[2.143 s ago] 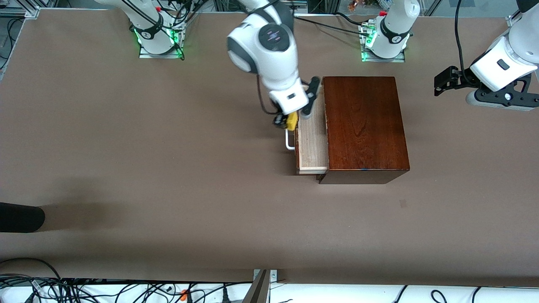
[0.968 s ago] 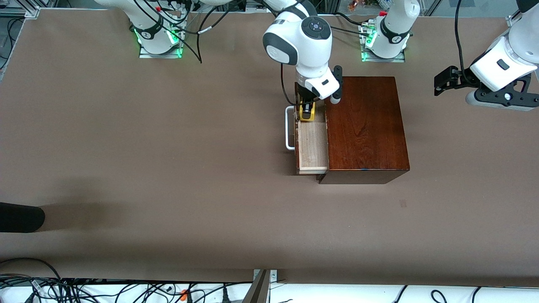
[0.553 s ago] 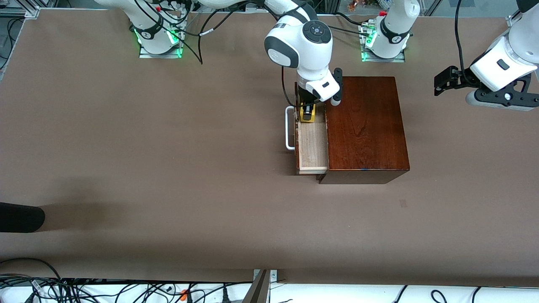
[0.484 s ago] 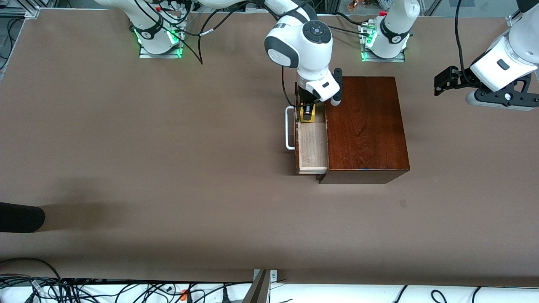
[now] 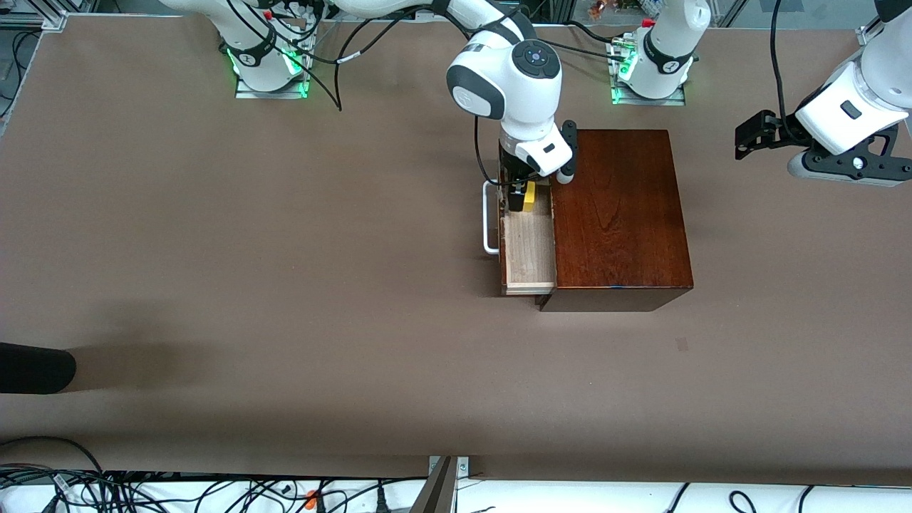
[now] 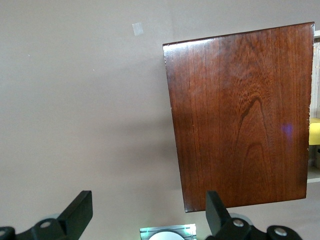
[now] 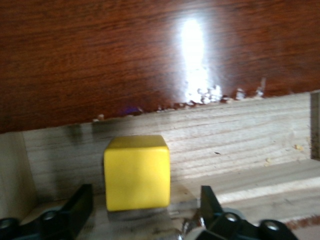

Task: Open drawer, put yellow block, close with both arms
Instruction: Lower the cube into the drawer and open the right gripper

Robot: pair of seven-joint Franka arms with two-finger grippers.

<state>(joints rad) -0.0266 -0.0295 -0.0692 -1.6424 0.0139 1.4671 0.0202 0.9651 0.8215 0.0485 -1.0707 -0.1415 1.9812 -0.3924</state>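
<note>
Now the yellow block (image 7: pixel 136 172) sits on the floor of the open drawer (image 5: pixel 529 246), at the end nearest the arms' bases. The right hand (image 5: pixel 522 194) is down around it, fingers spread clear of its sides (nothing held). The left hand (image 5: pixel 749 135) waits open above the bench (image 5: pixel 285 285), beside the box (image 5: pixel 616 214).

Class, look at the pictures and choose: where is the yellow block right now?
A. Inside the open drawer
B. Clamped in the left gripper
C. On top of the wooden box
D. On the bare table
A: the yellow block sits on the pale floor of the open drawer, between the open right gripper's fingers.
</note>
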